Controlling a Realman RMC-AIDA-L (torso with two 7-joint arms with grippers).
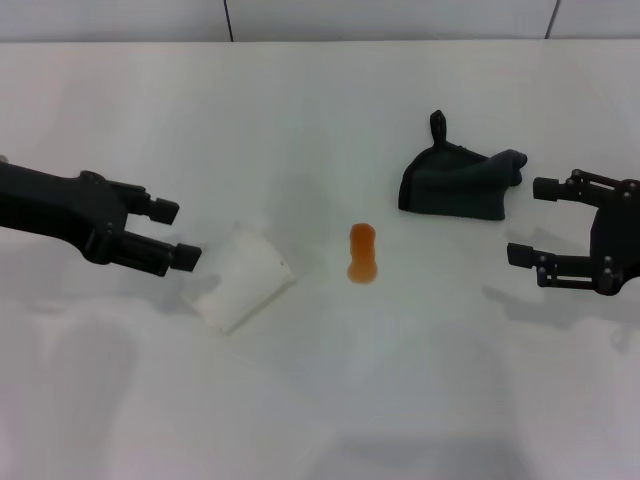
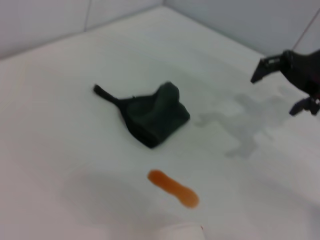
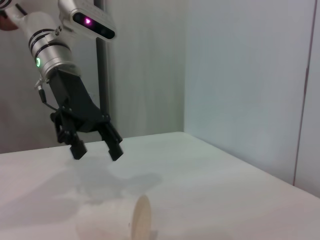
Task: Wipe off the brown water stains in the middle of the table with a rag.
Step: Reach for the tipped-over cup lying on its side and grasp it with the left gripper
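Head view: brown water stains (image 1: 362, 253) mid-bench (image 1: 320, 400), between tipped white cup (image 1: 240, 280) and dark rag (image 1: 455, 182). Left end effector (image 1: 182, 232) spread, just beside cup. Right end effector (image 1: 528, 220) spread, near rag, not touching.

This is looking like a robot lab or test cell rather than a home, with a plain white table (image 1: 320, 400) sitting boxed in by bare pale panel walls (image 3: 240, 75) and a grey robot arm (image 3: 50, 45) glowing with indicator lights hanging over it.
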